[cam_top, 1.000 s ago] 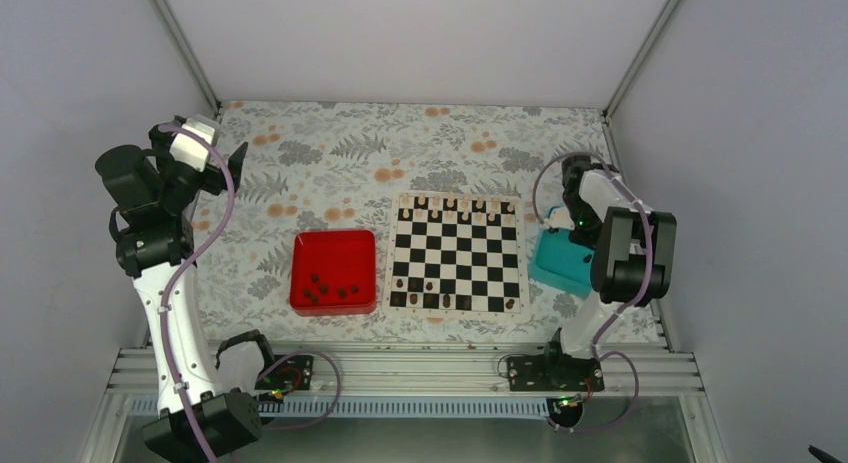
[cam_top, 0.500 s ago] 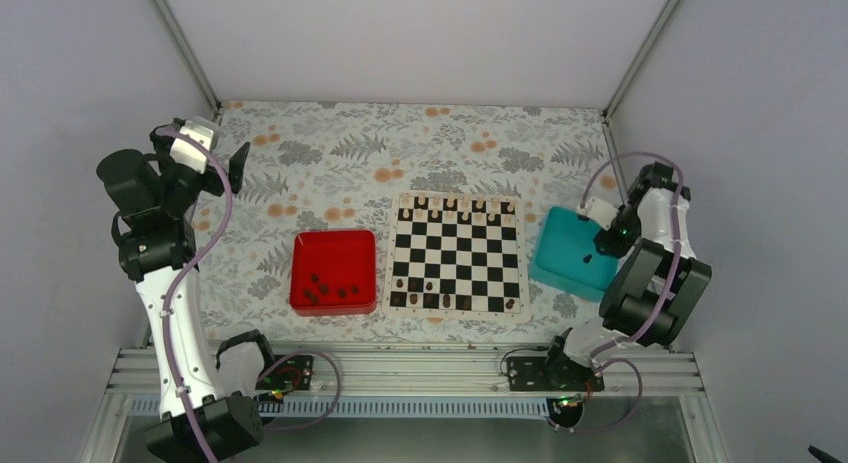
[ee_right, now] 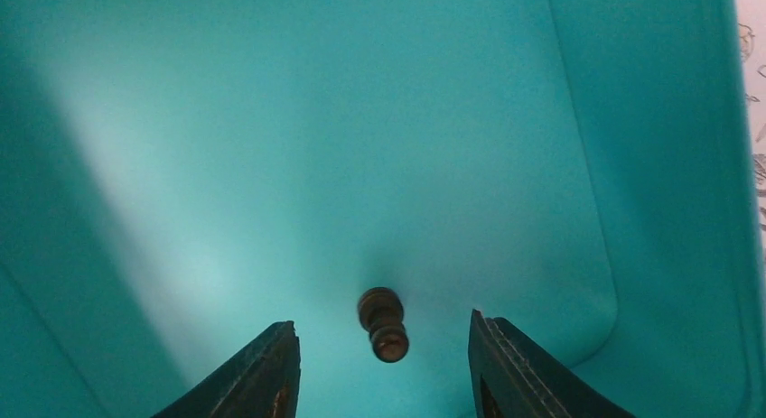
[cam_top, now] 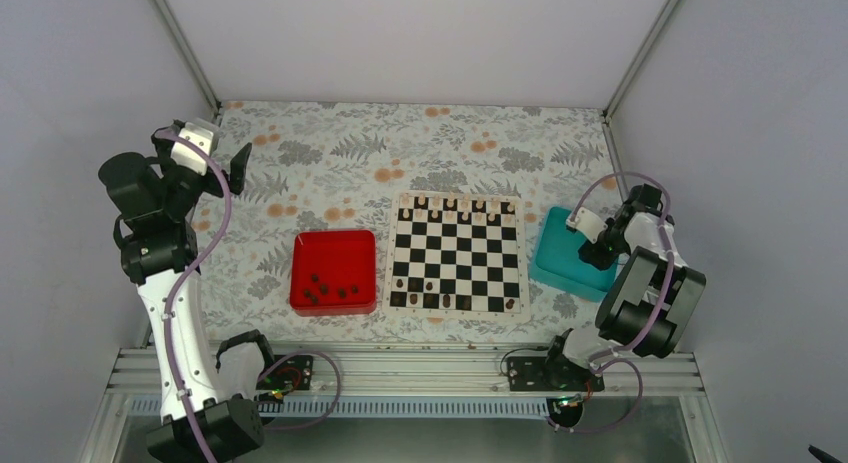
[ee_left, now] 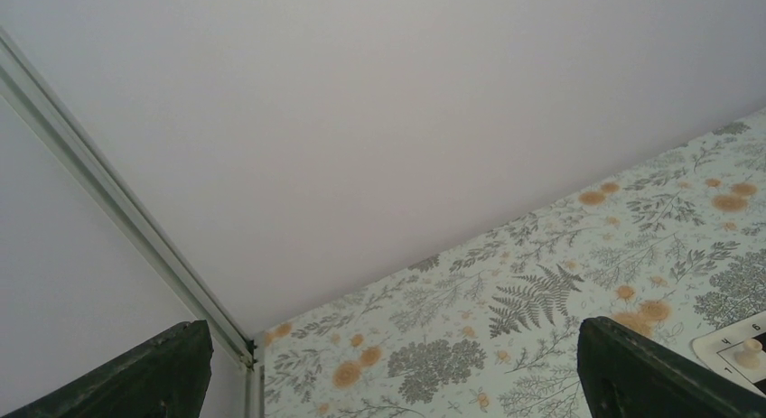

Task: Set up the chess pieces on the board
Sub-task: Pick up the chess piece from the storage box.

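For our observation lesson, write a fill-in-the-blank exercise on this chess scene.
The open right gripper hangs over the ___ tray.
In its wrist view, ___ dark piece shows in that tray.
The red tray sits ___ of the board.
Missing: teal; one; left.

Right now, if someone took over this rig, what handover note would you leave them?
Left gripper: open, empty, raised at the far left, away from the work.
Right gripper: open, low inside the teal tray, fingers either side of one dark piece on its floor; not gripped.
Done: about five dark pieces stand on the near rows of the board.
Left: around six more in the red tray, plus the one in the teal tray, go onto the board.
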You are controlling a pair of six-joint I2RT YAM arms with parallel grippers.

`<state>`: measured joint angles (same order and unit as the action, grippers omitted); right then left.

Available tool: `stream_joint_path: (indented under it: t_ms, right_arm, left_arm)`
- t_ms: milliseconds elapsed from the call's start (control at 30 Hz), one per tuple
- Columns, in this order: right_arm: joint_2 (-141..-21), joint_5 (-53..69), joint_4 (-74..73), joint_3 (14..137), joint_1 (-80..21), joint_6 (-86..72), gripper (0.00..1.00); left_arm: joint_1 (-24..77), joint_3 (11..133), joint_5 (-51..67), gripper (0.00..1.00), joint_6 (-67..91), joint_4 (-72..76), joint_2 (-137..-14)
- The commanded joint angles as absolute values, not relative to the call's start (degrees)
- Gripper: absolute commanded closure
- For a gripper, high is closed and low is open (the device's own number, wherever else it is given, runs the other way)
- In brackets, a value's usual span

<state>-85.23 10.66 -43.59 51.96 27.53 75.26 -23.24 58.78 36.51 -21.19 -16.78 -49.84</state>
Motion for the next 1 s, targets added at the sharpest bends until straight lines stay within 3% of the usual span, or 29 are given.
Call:
stream_joint_path:
  t_ms: [0,833,967]
  right_arm:
    - [-86.26,9.12,-38.97,51.23,28.54,74.31,0.5]
    - [-91.29,8.01,-41.08,53.94,29.44,75.66,0.68]
    - [-91.66,8.48,-41.58,54.5,29.44,75.68,0.81]
  left_arm:
    - [-23.11,58.75,37.18,0.0,-20.35,-16.34,-48.51]
    - [-22.85,59.77,36.74,0.0,-21.44,-18.2,-48.84]
    - [-22.85,59.63,36.83,0.0,-21.7,-18.02,-48.97]
